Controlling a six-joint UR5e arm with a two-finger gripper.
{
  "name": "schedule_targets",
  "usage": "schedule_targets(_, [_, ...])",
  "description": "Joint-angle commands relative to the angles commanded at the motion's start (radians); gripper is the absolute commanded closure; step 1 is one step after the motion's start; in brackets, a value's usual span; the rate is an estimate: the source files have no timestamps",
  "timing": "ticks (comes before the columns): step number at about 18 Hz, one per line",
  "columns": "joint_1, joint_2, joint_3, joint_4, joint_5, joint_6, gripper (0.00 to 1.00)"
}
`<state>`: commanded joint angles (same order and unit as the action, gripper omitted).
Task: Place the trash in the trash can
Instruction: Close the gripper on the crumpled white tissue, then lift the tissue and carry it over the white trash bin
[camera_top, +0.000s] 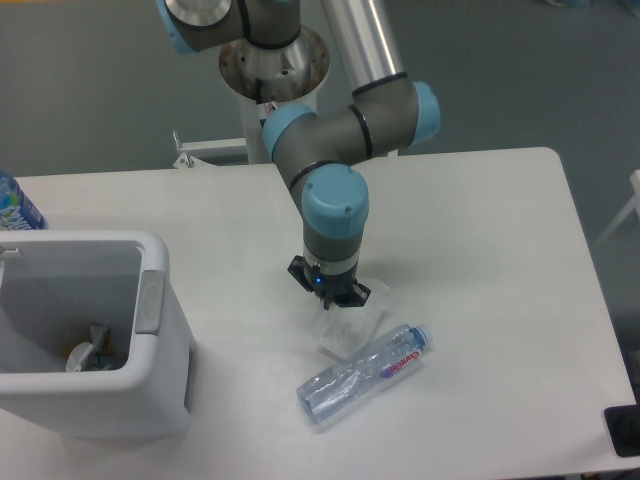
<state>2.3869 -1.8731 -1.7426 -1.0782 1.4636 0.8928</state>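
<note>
My gripper (333, 298) points down at the middle of the table, shut on the top of the crumpled translucent wrapper (350, 326), which spreads out just below and to the right of it. The clear water bottle (364, 372) with its blue cap and red lettering lies on its side on the table, touching the wrapper's lower edge. The white-grey trash can (160, 340) stands at the left front, well apart from the gripper, with some crumpled bits (90, 350) at its bottom.
A bottle with a blue-green label (12, 205) stands at the far left edge behind the bin. The arm's base column (275, 70) rises at the table's back. A black object (623, 430) sits off the front right corner.
</note>
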Motion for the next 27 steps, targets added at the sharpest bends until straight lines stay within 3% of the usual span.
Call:
schedule_targets(6, [0.0, 0.107, 0.035, -0.042, -0.121, -0.009, 1.0])
schedule_targets(10, [0.002, 0.132, 0.148, -0.042, -0.281, -0.095, 1.0])
schedule_targets(14, [-0.006, 0.135, 0.277, -0.04, -0.373, -0.221, 1.0])
schedule_targets(16, [-0.008, 0.135, 0.313, -0.034, -0.405, -0.27, 1.0])
schedule_targets(22, [-0.026, 0.169, 0.362, -0.028, -0.456, -0.347, 1.0])
schedule_targets(27, [-0.147, 0.175, 0.357, -0.008, -0.451, -0.388, 1.0])
